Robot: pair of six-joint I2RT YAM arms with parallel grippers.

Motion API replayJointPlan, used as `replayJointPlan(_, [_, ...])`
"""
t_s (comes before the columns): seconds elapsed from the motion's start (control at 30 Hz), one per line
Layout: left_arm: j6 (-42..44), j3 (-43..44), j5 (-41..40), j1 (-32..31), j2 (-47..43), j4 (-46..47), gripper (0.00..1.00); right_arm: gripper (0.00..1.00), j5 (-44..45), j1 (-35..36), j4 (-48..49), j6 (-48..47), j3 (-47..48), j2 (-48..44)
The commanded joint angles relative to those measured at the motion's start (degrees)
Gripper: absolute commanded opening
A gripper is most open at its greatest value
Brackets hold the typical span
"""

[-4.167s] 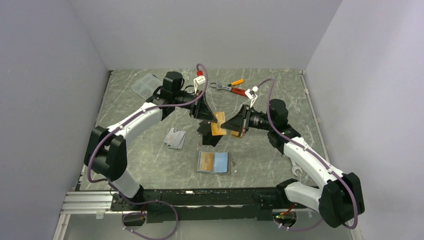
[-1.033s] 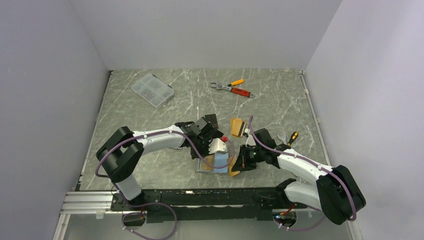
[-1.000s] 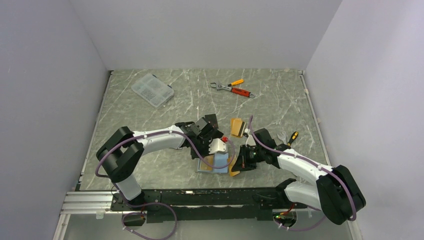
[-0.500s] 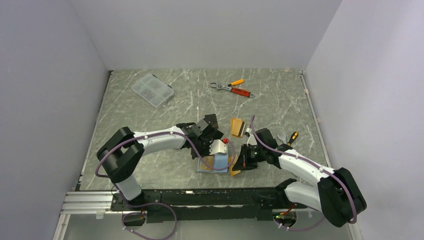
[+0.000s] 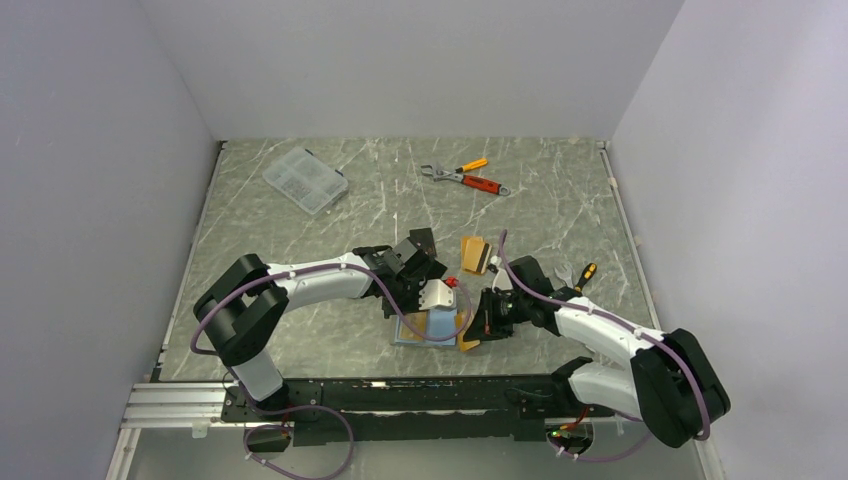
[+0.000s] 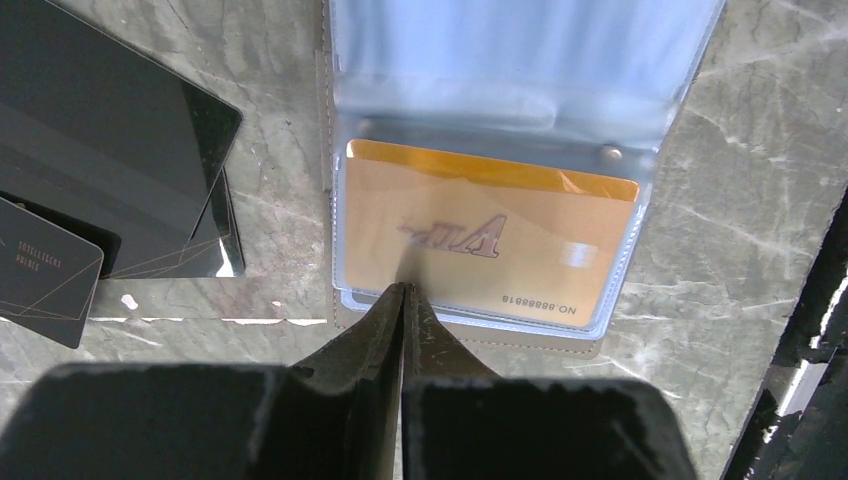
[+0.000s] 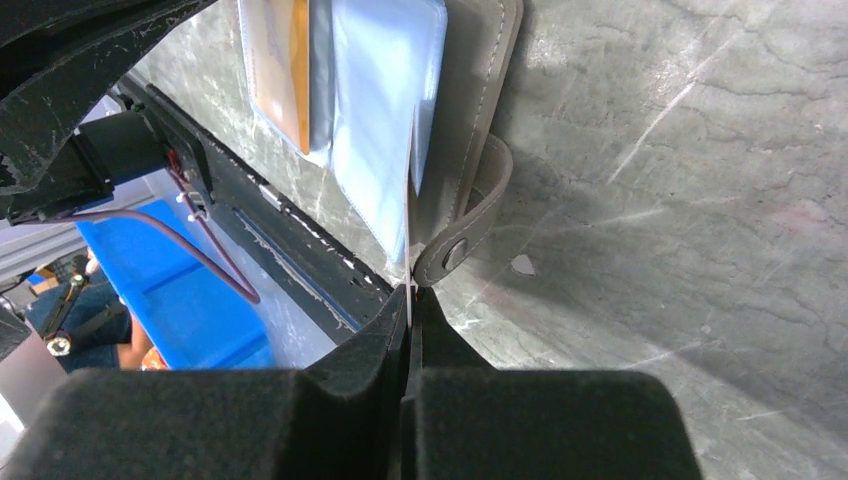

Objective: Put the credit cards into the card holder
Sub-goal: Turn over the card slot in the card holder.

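Two jobs: closed left pincer (image 6: 403, 292) is seemingly pinning the open taupe-grey leather card holder (image 7: 470, 120) to the worktop (image 5: 300, 250) while right pincer (image 7: 411, 295) is clamping an orange-gold plastic card (image 5: 467, 343) for insertion.

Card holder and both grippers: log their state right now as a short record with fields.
card holder: lying open, clear sleeves facing up
filled sleeve: orange-gold card seated in one pocket
left gripper: shut, tips on that pocket's near edge
right gripper: shut on an orange card, held edge-on at the holder's side by the snap tab
loose cards: black cards lying beside the holder
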Motion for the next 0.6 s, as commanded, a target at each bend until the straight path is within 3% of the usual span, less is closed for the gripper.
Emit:
replayJointPlan(0.0, [1.2,-1.2,-1.9,-0.1,-0.4,0.0,0.09,0.00,0.7,0.0,0.6,-0.2,-0.5,-0.1])
replayJointPlan(0.57, [1.6,-2.0,-2.3,-0.1,-1.2,0.1,0.06,0.00,1.6,0.0,2.0,0.2,-0.9,3.3])
